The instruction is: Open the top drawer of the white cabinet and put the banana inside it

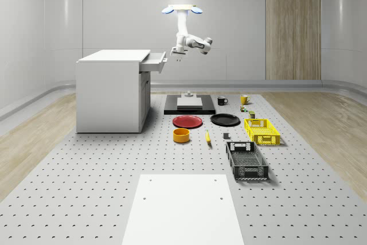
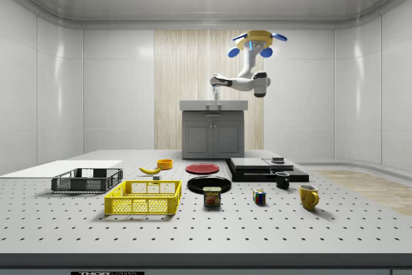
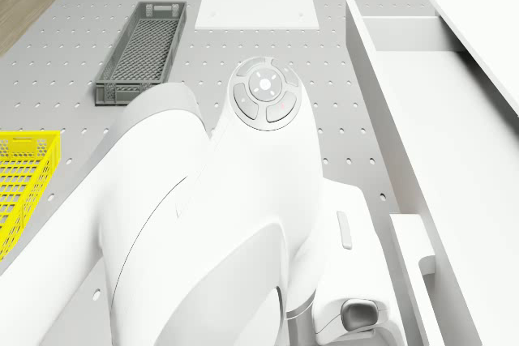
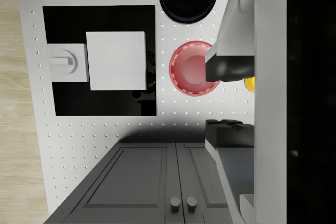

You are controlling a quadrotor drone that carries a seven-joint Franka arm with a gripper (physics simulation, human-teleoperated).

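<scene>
The drone (image 1: 183,9) hovers high in the room, just off the cabinet's drawer side, above the black base plate (image 1: 190,107). Its arm bends down and across so the gripper (image 1: 178,55) hangs right at the front edge of the top drawer (image 1: 153,62), which juts out from the white cabinet (image 1: 112,90) well past the cabinet face. In the wrist view the two dark fingers (image 4: 228,68) stand wide apart with only tabletop seen between them; they do not pinch the drawer's front lip, and they carry nothing loose.

The banana (image 1: 207,136) lies on the perforated table (image 1: 86,176), between the orange bowl (image 1: 182,135) and the yellow basket (image 1: 261,131), well away from the cabinet. The red plate (image 1: 187,121) and black plate (image 1: 225,120) sit beyond it, with open tabletop around the cabinet's foot.
</scene>
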